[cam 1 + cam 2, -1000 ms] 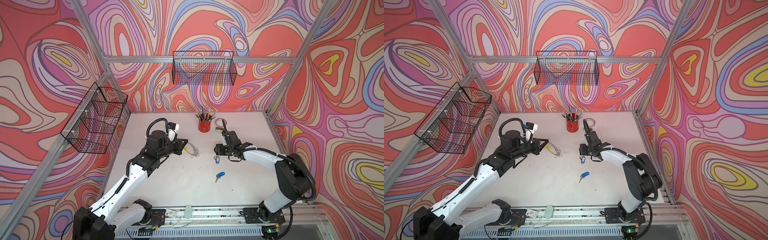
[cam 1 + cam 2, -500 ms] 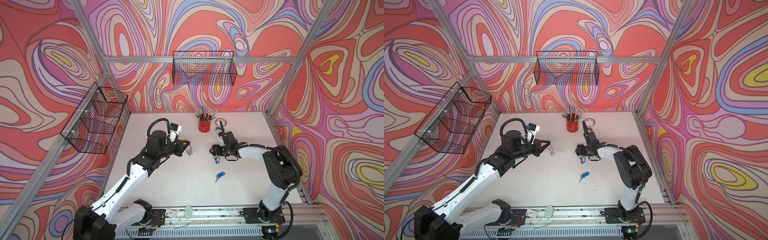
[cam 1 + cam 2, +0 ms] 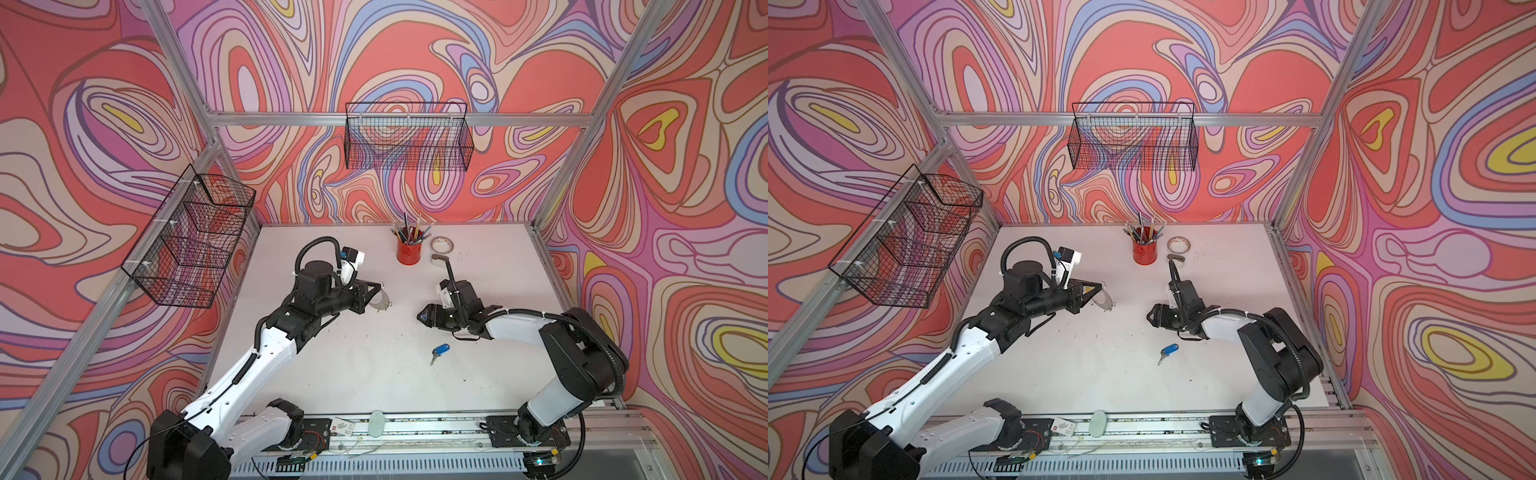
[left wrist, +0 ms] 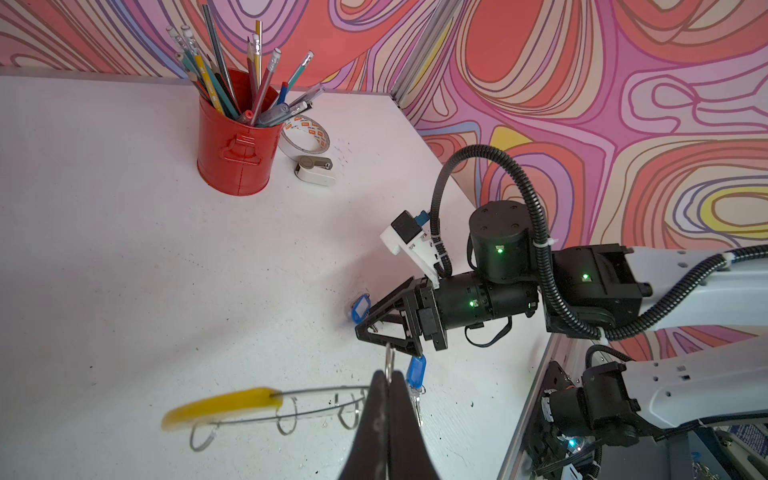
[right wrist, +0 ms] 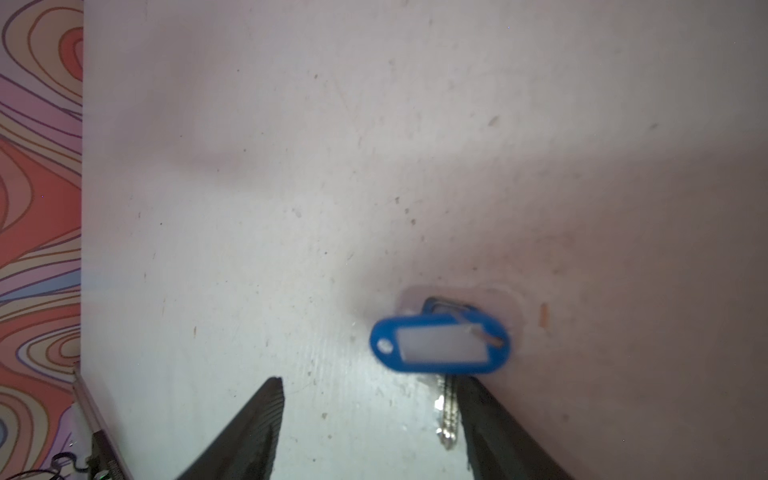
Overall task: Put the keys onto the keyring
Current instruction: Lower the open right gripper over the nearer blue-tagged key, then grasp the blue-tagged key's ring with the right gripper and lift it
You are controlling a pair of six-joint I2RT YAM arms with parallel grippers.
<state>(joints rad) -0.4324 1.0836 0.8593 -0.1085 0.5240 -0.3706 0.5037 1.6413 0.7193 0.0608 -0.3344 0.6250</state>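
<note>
Closing on a thing that lies flat against the white surface (image 3: pixel 353 374) is the risk. The right pincer (image 5: pixel 368 386) hangs wide open and empty. The left pincer (image 4: pixel 388 380), fully closed, grips the keyring (image 4: pixel 320 390) by its rim, which may swivel. One key (image 5: pixel 438 343) sits off-centre, its blade just beside one finger, and could be shoved aside. The pencil cup (image 3: pixel 408 252) and tape roll (image 3: pixel 442 245) stand well apart. The second key (image 3: pixel 440 351) lies nearer the front, blocking nothing.

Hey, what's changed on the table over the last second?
The right end effector, open, shifted left and toward the front, over the rear key, which it now hides in both top views; nothing gripped yet. The left end effector stayed shut on the keyring; the front key hasn't moved.
</note>
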